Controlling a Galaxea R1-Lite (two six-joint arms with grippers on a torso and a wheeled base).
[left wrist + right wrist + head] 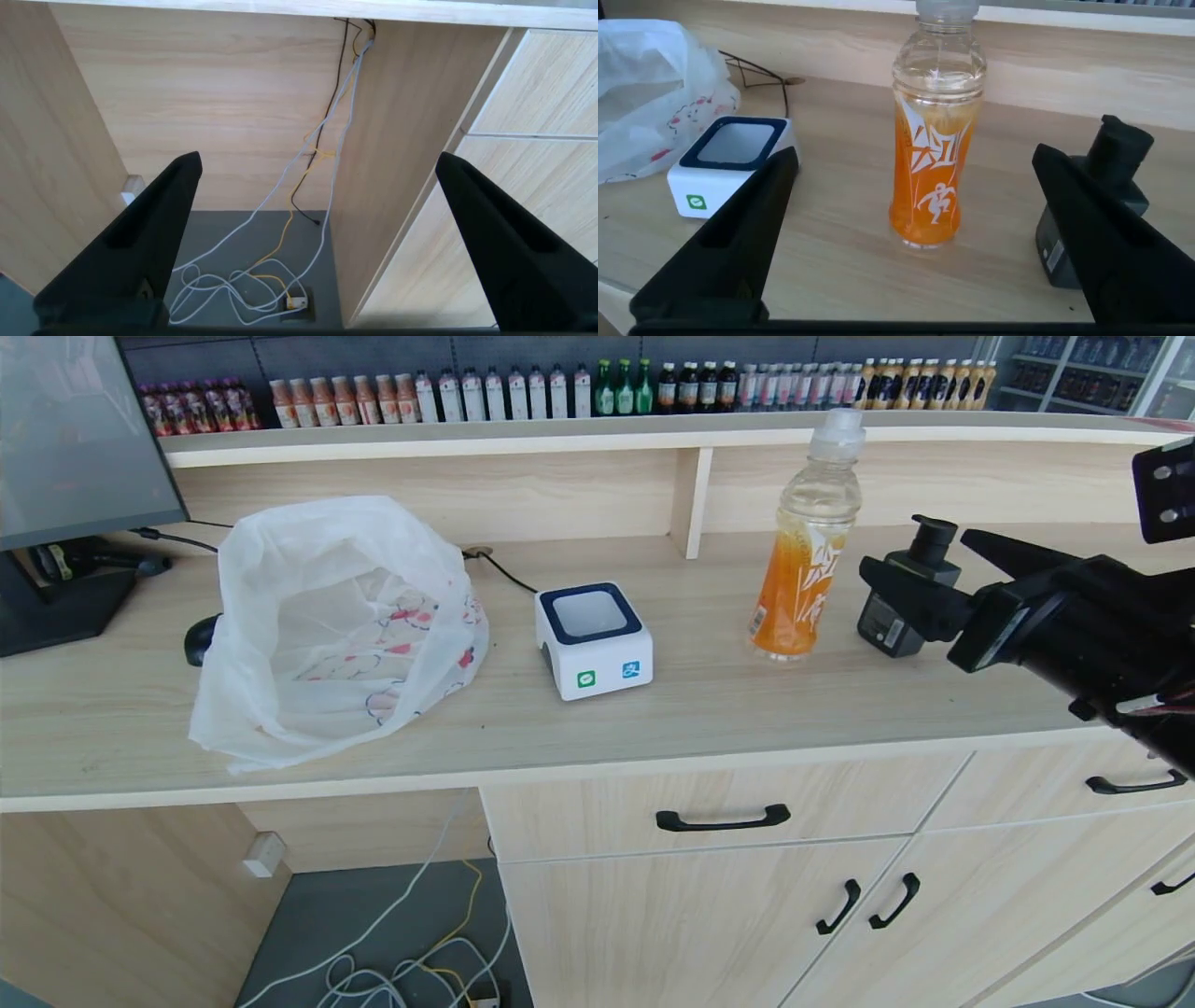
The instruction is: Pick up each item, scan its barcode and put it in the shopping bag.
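Note:
An orange drink bottle [805,560] with a clear cap stands upright on the wooden counter [709,709], right of centre. Right beside it is a small black capped container [904,602]. A white scanner box [593,639] with a blue-rimmed top sits mid-counter. The white shopping bag [336,625] lies open at the left. My right gripper [920,560] hovers open at the right, facing the orange drink bottle [936,149]. From the right wrist, the black container [1106,201] sits partly behind one finger [1102,243]. My left gripper [320,159] hangs open below the counter with nothing in it.
A monitor [84,429] and black mouse [199,639] sit at the far left. A raised ledge [653,434] with an upright divider [691,499] borders the back, with stocked shelves [597,387] behind. Drawers with black handles [722,819] lie below. Cables [252,280] trail on the floor.

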